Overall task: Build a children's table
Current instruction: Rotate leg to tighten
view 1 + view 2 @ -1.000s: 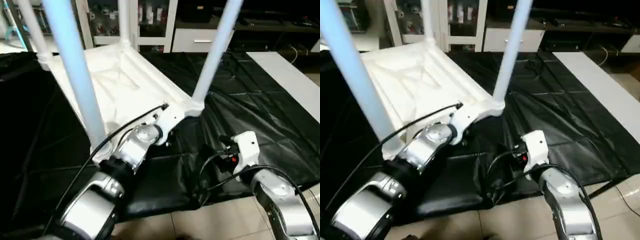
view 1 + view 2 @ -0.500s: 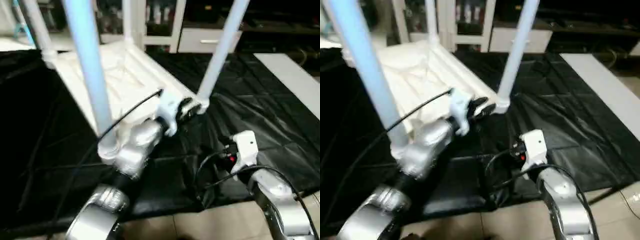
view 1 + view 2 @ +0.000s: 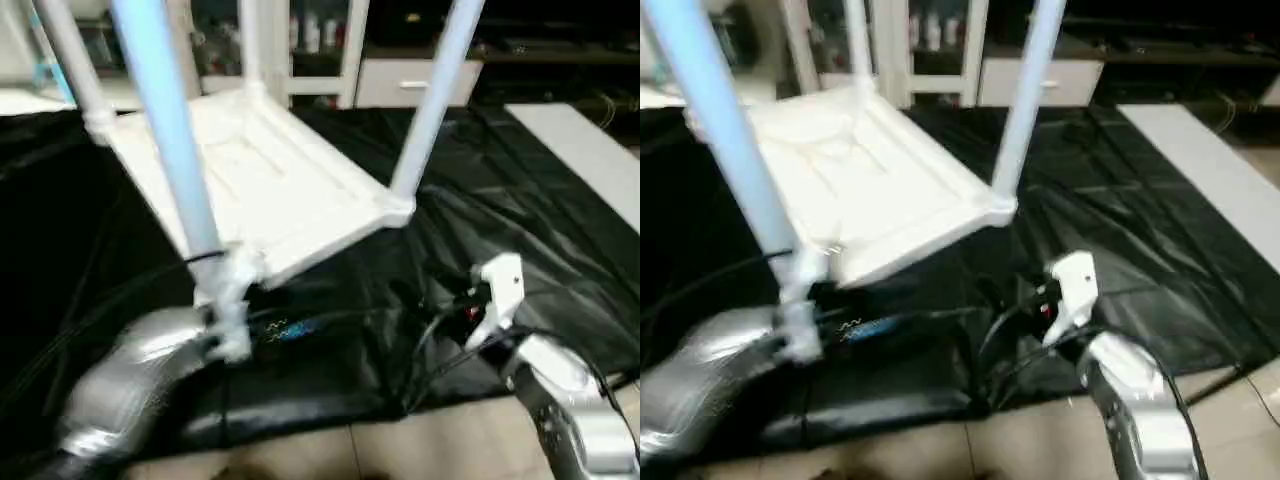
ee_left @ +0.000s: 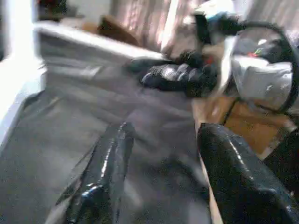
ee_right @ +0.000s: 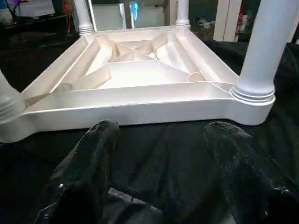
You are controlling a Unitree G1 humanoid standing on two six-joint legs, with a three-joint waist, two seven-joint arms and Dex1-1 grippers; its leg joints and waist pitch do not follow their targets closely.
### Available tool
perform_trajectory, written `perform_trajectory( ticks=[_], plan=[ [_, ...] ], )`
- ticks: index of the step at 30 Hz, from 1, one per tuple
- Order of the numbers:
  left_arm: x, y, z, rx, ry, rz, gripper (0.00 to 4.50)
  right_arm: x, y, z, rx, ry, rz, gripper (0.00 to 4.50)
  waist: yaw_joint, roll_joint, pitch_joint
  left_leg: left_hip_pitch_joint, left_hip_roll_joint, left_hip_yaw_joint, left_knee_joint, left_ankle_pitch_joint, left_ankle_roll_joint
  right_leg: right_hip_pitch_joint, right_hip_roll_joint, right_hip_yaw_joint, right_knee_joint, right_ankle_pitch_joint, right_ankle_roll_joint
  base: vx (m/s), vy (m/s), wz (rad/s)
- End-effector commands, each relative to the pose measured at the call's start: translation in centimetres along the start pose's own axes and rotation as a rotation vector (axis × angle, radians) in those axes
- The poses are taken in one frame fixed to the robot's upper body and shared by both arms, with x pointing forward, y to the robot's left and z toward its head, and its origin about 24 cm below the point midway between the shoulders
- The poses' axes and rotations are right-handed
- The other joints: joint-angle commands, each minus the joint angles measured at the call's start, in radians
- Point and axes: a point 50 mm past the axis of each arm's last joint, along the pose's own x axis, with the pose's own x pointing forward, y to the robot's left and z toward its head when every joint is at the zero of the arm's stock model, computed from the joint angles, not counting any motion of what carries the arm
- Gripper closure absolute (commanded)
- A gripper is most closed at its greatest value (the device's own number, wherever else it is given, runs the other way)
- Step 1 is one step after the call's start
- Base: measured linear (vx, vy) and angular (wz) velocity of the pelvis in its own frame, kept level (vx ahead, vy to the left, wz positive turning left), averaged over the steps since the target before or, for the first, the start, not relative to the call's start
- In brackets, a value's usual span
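A white plastic children's table [image 3: 270, 190] lies upside down, legs up, on the black-cloth counter [image 3: 520, 230], both grippers' fingers [image 5: 88, 163] open and empty nearby.

Black wrinkled cloth [image 3: 500, 190] is covering the table. White cabinets [image 3: 330, 50] are standing behind it, a white panel [image 3: 580, 150] is lying at the right edge, tiled floor [image 3: 420, 450] is showing below.

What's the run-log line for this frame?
children's table: upside down on black cloth, legs up | left pincer: open, empty | right pincer: open, empty
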Motion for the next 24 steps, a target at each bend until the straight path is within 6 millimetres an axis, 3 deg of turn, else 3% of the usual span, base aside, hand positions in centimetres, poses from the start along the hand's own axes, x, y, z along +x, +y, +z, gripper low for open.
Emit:
perform_trajectory(
  ticks=[1,2,6,10,12,16,17,19,21,22,24],
  plan=[
    [-1.0,-0.5,0.4,-0.01,-0.005,-0.028,1.47,-0.1,-0.3,0.2,-0.005,-0.011,0.002,1.32,-0.004,0.016,-0.05,0.016,0.007,0.003,-0.093,-0.39,-0.026,0.034,0.0,0.015,-0.061,-0.343,-0.146,0.0,0.0,0.0],
    [-2.1,-0.6,0.3,-0.015,0.006,-0.028,1.33,-0.2,-0.3,0.3,-0.006,-0.012,0.009,1.32,-0.005,0.011,-0.052,0.019,0.007,0.003,-0.092,-0.388,-0.025,0.031,0.0,0.016,-0.062,-0.348,-0.144,0.0,0.0,0.0],
    [-3.4,-0.7,0.2,-0.002,0.02,-0.007,1.11,-0.3,-0.4,0.3,-0.006,-0.01,0.021,1.32,-0.005,0.016,-0.051,0.021,0.008,0.002,-0.093,-0.405,-0.025,0.029,0.0,0.017,-0.064,-0.371,-0.136,0.0,0.0,0.0],
    [-6.5,-0.6,0.4,0.017,0.016,0.105,0.73,-0.5,-0.2,0.1,0.036,-0.002,0.086,1.32,-0.008,0.016,-0.05,0.021,0.008,-0.001,-0.095,-0.436,-0.024,0.028,0.0,0.016,-0.067,-0.398,-0.126,0.0,0.0,0.0],
    [-7.1,-0.7,0.4,0.015,0.015,0.126,0.68,-0.6,-0.2,0.1,0.036,0.001,0.1,1.05,-0.009,0.015,-0.049,0.021,0.008,-0.001,-0.095,-0.438,-0.024,0.027,0.001,0.016,-0.068,-0.397,-0.127,0.0,0.0,0.0],
    [-10.2,-0.6,0.3,0.013,0.033,0.239,0.31,-0.8,0.6,0.1,0.072,0.009,0.204,0.79,-0.009,0.013,-0.049,0.019,0.009,-0.002,-0.095,-0.444,-0.014,0.027,0.001,0.017,-0.066,-0.401,-0.126,0.0,0.0,0.0],
    [-10.5,-0.3,0.4,0.02,0.027,0.257,0.25,-0.8,0.7,0.1,0.073,0.012,0.213,0.64,-0.009,0.008,-0.048,0.022,0.009,-0.002,-0.095,-0.452,-0.015,0.023,0.001,0.017,-0.07,-0.413,-0.122,0.0,0.0,0.0],
    [-10.7,0.0,0.6,0.033,0.019,0.281,0.12,-0.8,0.8,0.0,0.069,0.019,0.224,0.57,-0.005,0.012,-0.048,0.028,0.009,-0.002,-0.095,-0.464,-0.02,0.018,0.001,0.018,-0.072,-0.423,-0.119,0.0,0.0,0.0],
    [-10.8,0.3,0.7,0.046,0.014,0.299,0.0,-0.7,0.8,0.0,0.065,0.024,0.232,0.27,-0.002,0.011,-0.049,0.026,0.009,-0.003,-0.096,-0.466,-0.025,0.02,0.0,0.018,-0.071,-0.423,-0.117,0.0,0.0,0.0],
    [-10.7,0.9,1.1,0.062,-0.002,0.32,0.0,-0.6,1.0,-0.1,0.06,0.037,0.243,0.27,-0.003,0.016,-0.049,0.027,0.008,-0.004,-0.096,-0.47,-0.03,0.02,0.001,0.018,-0.071,-0.421,-0.115,0.0,0.0,0.0],
    [-10.2,1.9,1.3,0.09,-0.013,0.341,0.0,-0.6,1.3,-0.4,0.046,0.061,0.257,0.19,-0.001,0.01,-0.05,0.029,0.009,-0.004,-0.095,-0.474,-0.033,0.02,0.002,0.017,-0.071,-0.414,-0.115,0.0,0.0,0.0]
  ],
)
